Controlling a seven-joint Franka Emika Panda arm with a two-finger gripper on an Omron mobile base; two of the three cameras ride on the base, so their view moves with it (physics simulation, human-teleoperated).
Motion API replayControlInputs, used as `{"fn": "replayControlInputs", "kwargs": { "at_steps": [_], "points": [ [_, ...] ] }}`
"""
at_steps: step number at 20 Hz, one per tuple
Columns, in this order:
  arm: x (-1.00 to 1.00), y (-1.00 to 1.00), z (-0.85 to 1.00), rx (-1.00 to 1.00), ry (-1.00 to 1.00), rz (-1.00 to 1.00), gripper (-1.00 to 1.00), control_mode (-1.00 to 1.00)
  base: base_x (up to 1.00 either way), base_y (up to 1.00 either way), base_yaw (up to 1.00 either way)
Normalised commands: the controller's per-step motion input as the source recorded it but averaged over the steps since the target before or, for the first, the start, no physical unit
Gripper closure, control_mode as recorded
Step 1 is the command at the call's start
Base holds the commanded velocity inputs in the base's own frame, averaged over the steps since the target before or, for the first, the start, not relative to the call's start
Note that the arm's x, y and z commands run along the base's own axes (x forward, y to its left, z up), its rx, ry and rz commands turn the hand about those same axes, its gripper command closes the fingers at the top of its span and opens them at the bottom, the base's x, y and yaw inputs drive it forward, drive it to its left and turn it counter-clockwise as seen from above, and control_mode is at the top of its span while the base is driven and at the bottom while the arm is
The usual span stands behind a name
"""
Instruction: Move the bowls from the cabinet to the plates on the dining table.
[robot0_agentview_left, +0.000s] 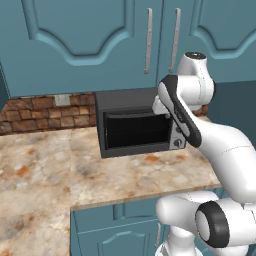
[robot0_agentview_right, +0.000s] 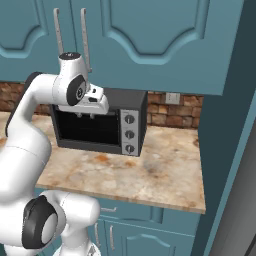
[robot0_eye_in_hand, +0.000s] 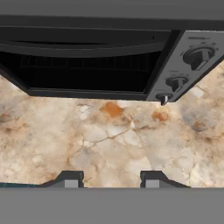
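The cabinet (robot0_agentview_left: 80, 35) (robot0_agentview_right: 150, 35) hangs on the wall above the counter, and both of its arched teal doors are shut. Its two long silver bar handles (robot0_agentview_left: 148, 40) stand side by side. My gripper (robot0_agentview_right: 85, 116) (robot0_eye_in_hand: 110, 180) hangs in front of a black toaster oven, below the cabinet doors, pointing down at the counter. Its fingertips (robot0_eye_in_hand: 70, 179) are apart with only bare stone between them, so it is open and holds nothing. The bowls are hidden, and the plates and the dining table are out of view.
A black toaster oven (robot0_agentview_left: 135, 125) (robot0_agentview_right: 100, 125) (robot0_eye_in_hand: 87, 65) with three knobs stands on the beige marbled counter (robot0_agentview_left: 50, 170) (robot0_agentview_right: 160, 170) against a brick backsplash (robot0_agentview_left: 45, 112). A tall teal panel (robot0_agentview_right: 225, 150) walls off the counter's right end. Low teal units sit below.
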Motion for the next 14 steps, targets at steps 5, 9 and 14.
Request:
{"fn": "replayControlInputs", "kwargs": {
  "at_steps": [5,9,14],
  "points": [
    [-0.05,0.0,0.04,0.0,-0.05,0.0,-1.0,-1.0,0.0,0.0,0.0],
    [-0.13,0.0,0.18,0.0,-0.08,0.01,-1.0,-1.0,0.0,0.0,0.0],
    [-0.13,0.0,0.27,0.0,-0.08,0.03,-1.0,-1.0,0.0,0.0,0.0]
  ]
}}
